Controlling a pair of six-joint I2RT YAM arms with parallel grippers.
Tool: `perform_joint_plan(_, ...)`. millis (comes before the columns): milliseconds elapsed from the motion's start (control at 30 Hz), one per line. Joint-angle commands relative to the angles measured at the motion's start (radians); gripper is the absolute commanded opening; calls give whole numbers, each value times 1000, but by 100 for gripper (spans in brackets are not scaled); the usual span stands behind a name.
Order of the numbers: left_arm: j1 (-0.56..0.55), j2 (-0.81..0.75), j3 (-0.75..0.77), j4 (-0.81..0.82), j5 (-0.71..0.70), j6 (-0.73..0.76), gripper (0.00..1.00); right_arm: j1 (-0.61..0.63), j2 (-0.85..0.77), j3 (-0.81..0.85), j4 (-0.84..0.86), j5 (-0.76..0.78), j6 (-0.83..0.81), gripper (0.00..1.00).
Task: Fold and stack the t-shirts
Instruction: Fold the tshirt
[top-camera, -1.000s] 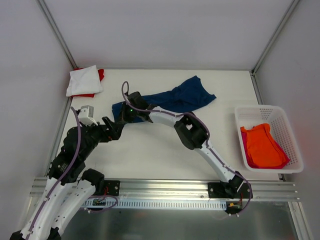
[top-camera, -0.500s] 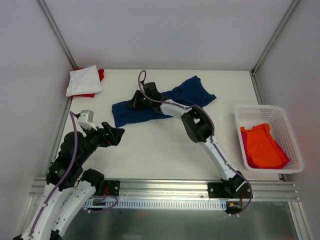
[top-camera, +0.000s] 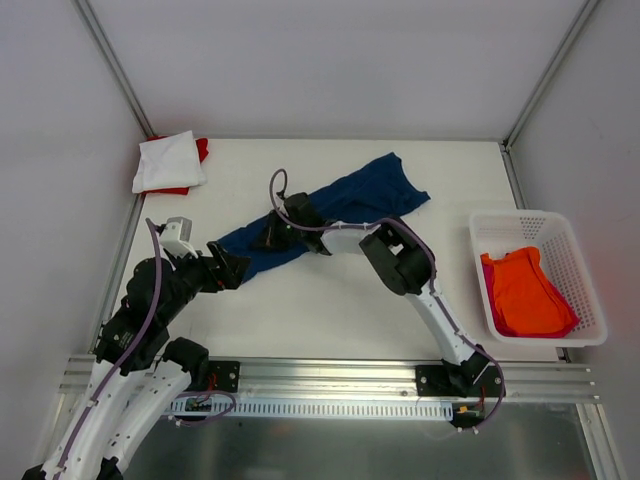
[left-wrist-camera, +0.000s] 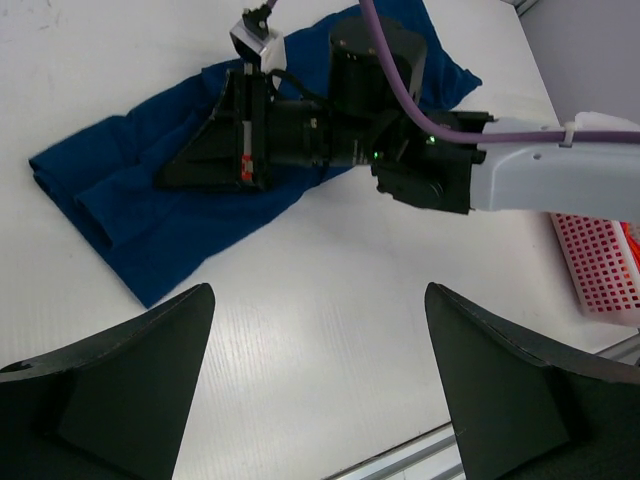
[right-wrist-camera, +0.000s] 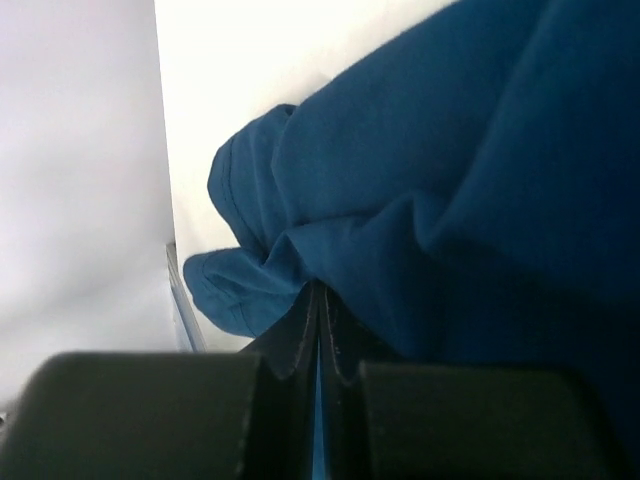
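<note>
A navy blue t-shirt (top-camera: 360, 195) lies as a slanted band across the middle of the table, seen also in the left wrist view (left-wrist-camera: 130, 215) and right wrist view (right-wrist-camera: 460, 190). My right gripper (top-camera: 268, 238) is shut on a bunched fold near the shirt's left end; its closed fingers pinch blue cloth (right-wrist-camera: 320, 300). My left gripper (top-camera: 234, 268) hovers open just short of the shirt's near-left corner, over bare table with nothing between its fingers (left-wrist-camera: 320, 385). A folded white t-shirt (top-camera: 167, 161) lies on a red one (top-camera: 201, 149) at the far left.
A white lattice basket (top-camera: 520, 216) stands at the right with an orange t-shirt (top-camera: 525, 295) over a magenta one (top-camera: 489, 300). Grey walls close in the table. A metal rail (top-camera: 330, 375) runs along the near edge.
My right gripper moved a short way with the cloth. The navy shirt now lies stretched longer on a slant. My left gripper stayed open, shifting slightly.
</note>
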Motion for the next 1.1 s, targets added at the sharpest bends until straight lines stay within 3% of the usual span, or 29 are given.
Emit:
perform_joint_plan(0,-11,-12,4,22,9,-9,88,68,-86,-174,17,19,-9,0)
perform_joint_plan(200,-9,4,3,23,-8,-9,88,191,-275,-509,168,94,26,0)
perform_joint_plan(600,-11,37,-19,58,3,-6,89,464,-722,-1213,169,442,141,0)
perform_joint_plan(700,-11,49,-25,75,11,-7,89,522,-840,-1252,40,552,143,1)
perform_joint_plan(867,-11,81,-37,106,35,-6,89,625,-1034,-1129,-440,736,89,1)
perform_joint_plan(967,-11,104,-45,131,44,-3,88,679,-1160,-1019,-681,905,74,19)
perform_joint_plan(1000,-11,107,-46,134,47,-3,88,691,-1189,-967,-732,937,74,50)
perform_joint_plan(1067,-11,116,-54,152,55,-3,88,734,-1272,-916,-878,1031,77,73)
